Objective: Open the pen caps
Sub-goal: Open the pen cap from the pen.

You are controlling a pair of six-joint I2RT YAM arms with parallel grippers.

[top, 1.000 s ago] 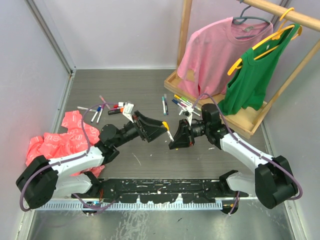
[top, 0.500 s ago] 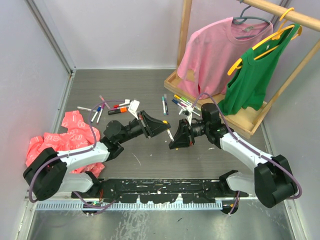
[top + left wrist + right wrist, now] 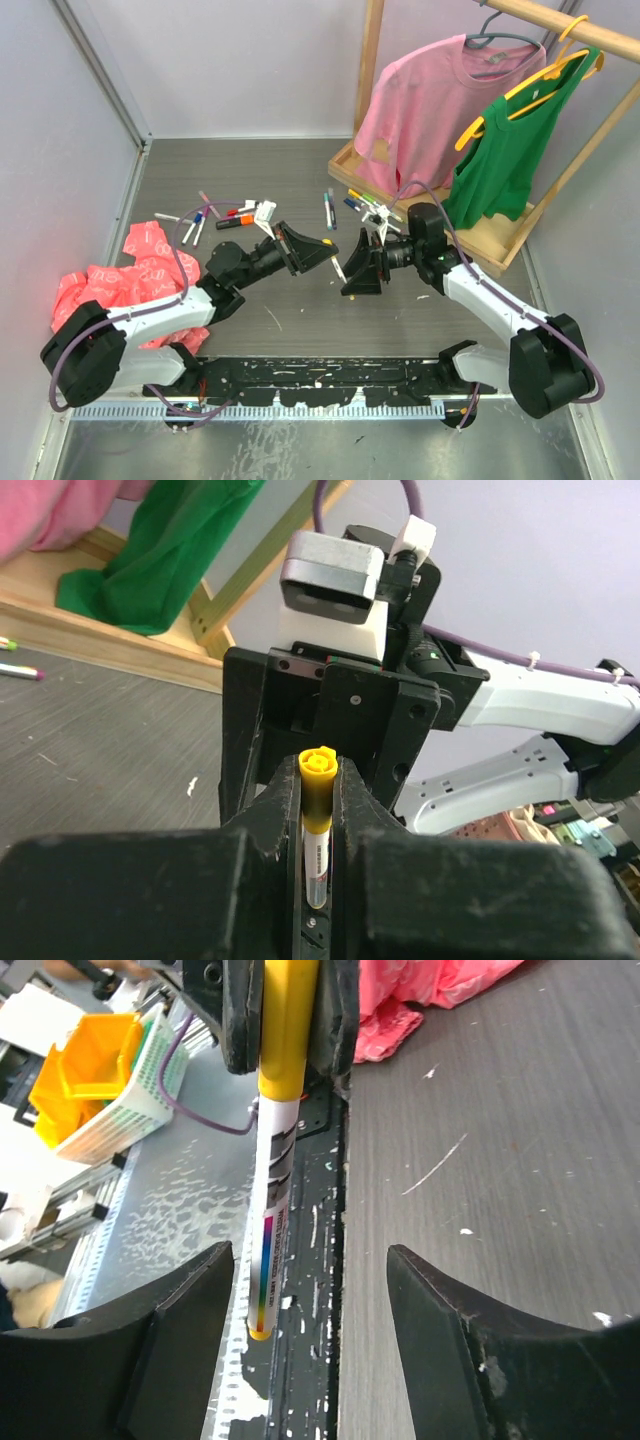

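My left gripper [image 3: 320, 246] and my right gripper [image 3: 357, 272] face each other above the middle of the table [image 3: 290, 170]. The pen [image 3: 339, 268] sits in my left gripper and points toward the right one. Loose pens [image 3: 215, 215] lie behind on the left, and other pens [image 3: 365, 203] lie before the clothes rack [image 3: 500, 245] on the right.

At the middle of the bench [image 3: 262, 168], the left claw [image 3: 325, 246] and right claw [image 3: 352, 282] face each other tip to tip. A pen [image 3: 339, 267] bridges the narrow gap between them and closes that lane. The left claw is clamped on the pen, while the right claw's jaws stand wide on either side of it. At far right, a wooden rack base [image 3: 497, 243] blocks the corner, with a pink shirt [image 3: 430, 100] and a green top [image 3: 510, 150] hanging low over it. Loose pens [image 3: 215, 215] litter the far left, and more pens [image 3: 362, 203] lie just before the rack. A crumpled red bag [image 3: 135, 272] crowds the near left beside the left arm. Bare bench lies open at far centre and along the near strip between the arms.
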